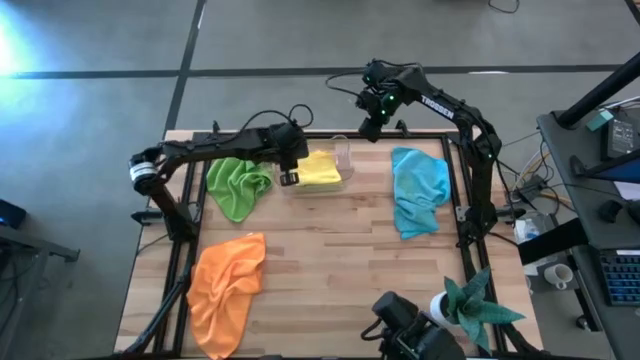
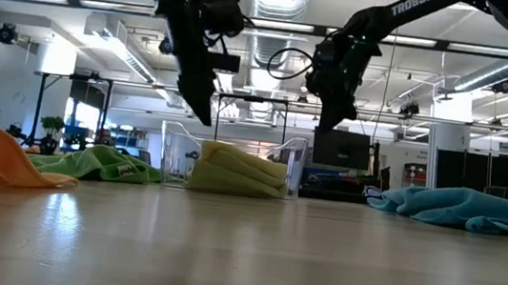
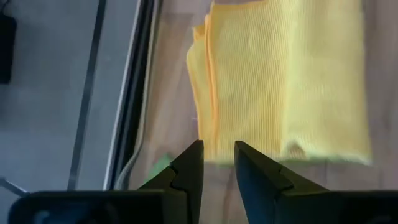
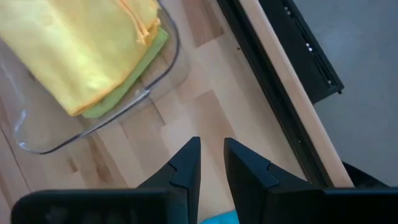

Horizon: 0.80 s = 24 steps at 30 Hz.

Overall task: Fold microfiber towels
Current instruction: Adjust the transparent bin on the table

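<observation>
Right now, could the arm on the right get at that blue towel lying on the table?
Probably yes. The light blue towel lies in the open on the right arm's side, nothing on it. The right gripper hangs empty above the table's far edge, fingers nearly shut.

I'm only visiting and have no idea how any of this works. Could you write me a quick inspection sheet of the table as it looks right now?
Surface: wooden table, slatted top.
Job's things: folded yellow towel lying on a folded green one inside a clear bin; loose lime green towel, orange towel and light blue towel, all crumpled.
Clutter: teal plant in a white pot at a table corner.
Grippers: left end effector above the yellow towel, fingers slightly apart, holding nothing; right end effector raised beside the bin, slightly apart, empty.
Cables: black cables looping by both arms.
Surroundings: desks with equipment and a mug at one side; an open workshop behind.
</observation>
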Available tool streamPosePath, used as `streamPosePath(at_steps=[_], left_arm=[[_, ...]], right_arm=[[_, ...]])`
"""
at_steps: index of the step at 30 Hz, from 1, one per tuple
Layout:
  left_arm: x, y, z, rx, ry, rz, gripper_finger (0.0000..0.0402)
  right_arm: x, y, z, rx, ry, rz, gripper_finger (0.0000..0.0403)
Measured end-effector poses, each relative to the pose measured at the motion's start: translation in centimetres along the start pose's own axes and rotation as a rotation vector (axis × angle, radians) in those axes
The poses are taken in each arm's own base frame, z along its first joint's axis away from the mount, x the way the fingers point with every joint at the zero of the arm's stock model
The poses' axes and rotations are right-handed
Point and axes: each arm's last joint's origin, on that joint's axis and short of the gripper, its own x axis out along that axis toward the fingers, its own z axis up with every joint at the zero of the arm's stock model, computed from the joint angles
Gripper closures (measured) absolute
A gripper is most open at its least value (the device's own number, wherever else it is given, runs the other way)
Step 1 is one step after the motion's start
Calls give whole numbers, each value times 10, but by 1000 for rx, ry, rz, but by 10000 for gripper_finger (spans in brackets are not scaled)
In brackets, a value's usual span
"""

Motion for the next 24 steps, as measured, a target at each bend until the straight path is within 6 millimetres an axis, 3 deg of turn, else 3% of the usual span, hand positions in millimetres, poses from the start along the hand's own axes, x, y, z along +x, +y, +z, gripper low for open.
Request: streamPosePath(at_steps=[6, 11, 18, 24], left_arm=[[-45, -3, -26, -48, 40, -185, 326], [-64, -13, -46, -67, -17, -397, 327], [-36, -34, -73, -94, 69, -498, 327], [-5, -41, -73, -120, 15, -475, 327]], right_arm=[[-1, 0, 0, -23, -3, 0, 335], [-1, 0, 0, -50, -5, -1, 335], [-2, 0, 0, -60, -6, -1, 335], [-2, 0, 0, -59, -5, -1, 335]])
